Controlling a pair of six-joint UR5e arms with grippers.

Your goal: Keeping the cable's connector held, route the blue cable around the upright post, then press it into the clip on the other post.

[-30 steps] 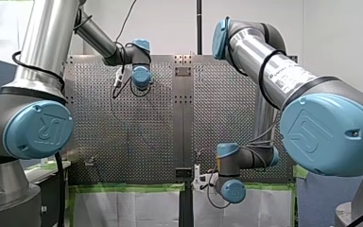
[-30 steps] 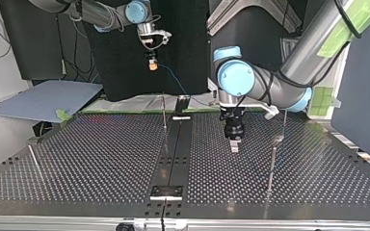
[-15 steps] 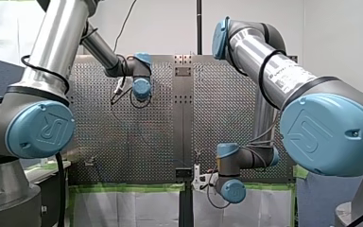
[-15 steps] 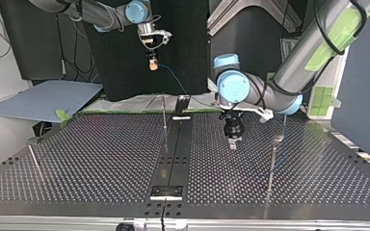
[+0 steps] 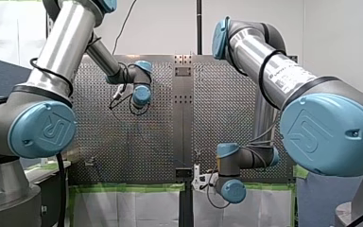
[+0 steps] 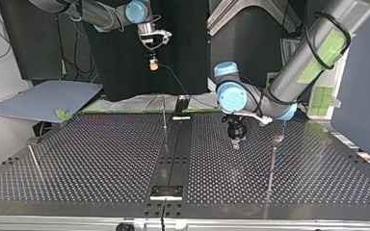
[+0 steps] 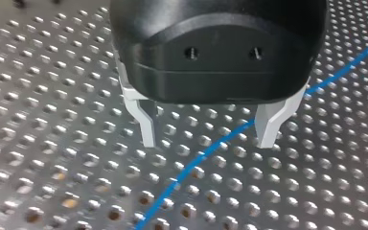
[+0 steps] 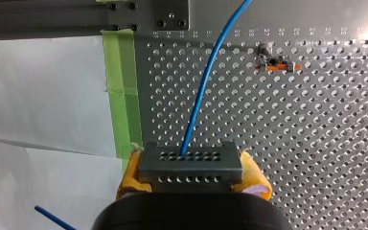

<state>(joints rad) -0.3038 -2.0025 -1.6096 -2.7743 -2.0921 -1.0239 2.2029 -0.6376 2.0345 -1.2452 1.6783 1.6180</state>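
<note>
My right gripper clamps the connector; my left gripper, fingers apart, straddles the blue cable, which looks limp and light, so I'd pinch there.

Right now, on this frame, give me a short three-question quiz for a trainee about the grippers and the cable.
1. True or false: my left gripper is shut on the blue cable.
2. What is my right gripper clamped on? A. the grey connector B. a roll of tape C. nothing
3. In the top view, which gripper is closer to the table?
Key: 1. False: its fingers stand open, one on each side of the cable, which lies on the table. 2. A. 3. My left.
</note>
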